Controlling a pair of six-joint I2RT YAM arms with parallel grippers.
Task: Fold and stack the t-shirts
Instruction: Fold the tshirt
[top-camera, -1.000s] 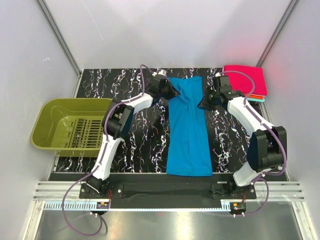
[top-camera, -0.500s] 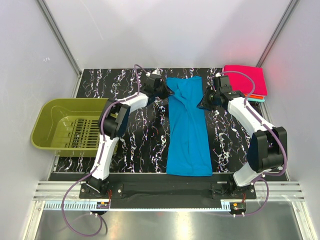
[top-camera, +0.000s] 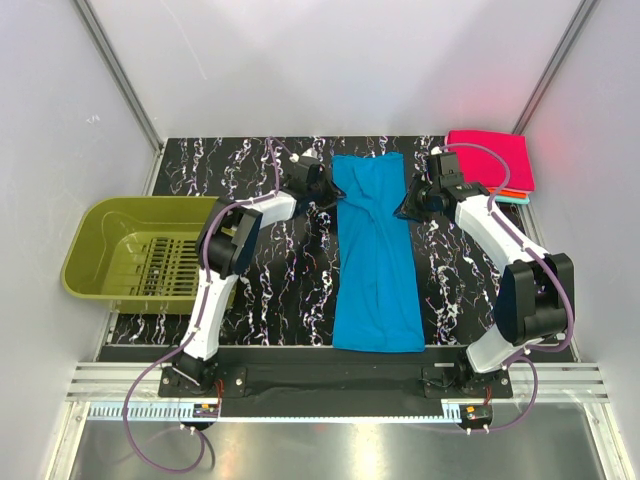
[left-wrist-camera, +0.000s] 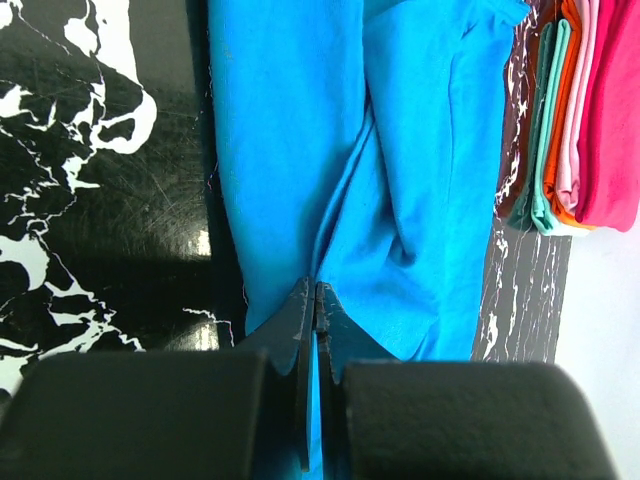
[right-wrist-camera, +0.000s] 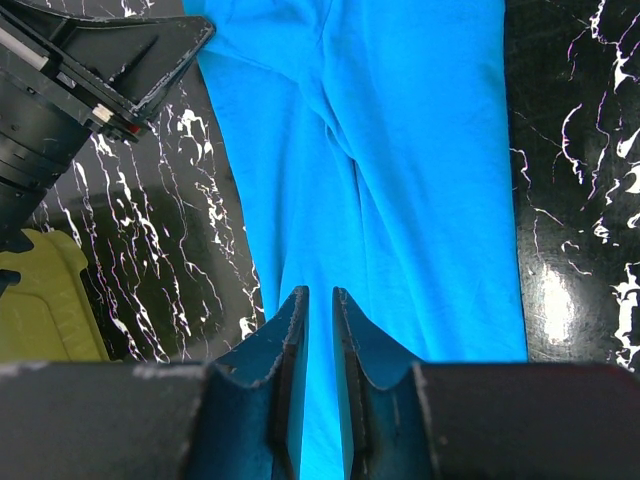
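Left jaws, pressed together, pinch the left edge of the blue shirt (top-camera: 375, 260), a long strip on the worktop (top-camera: 270, 290); right jaws, narrowly parted, hover empty above it; cross-folding and stacking on the far-right pile (top-camera: 492, 160) remain.

left gripper (left-wrist-camera: 315, 292) jaws pressing together | blue t-shirt (left-wrist-camera: 410, 150) lying creased directly ahead of tips | stacked t-shirts (left-wrist-camera: 585, 110) sitting far ahead-right

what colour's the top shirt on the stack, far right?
Top shirt is magenta-pink; the top view shows it best.
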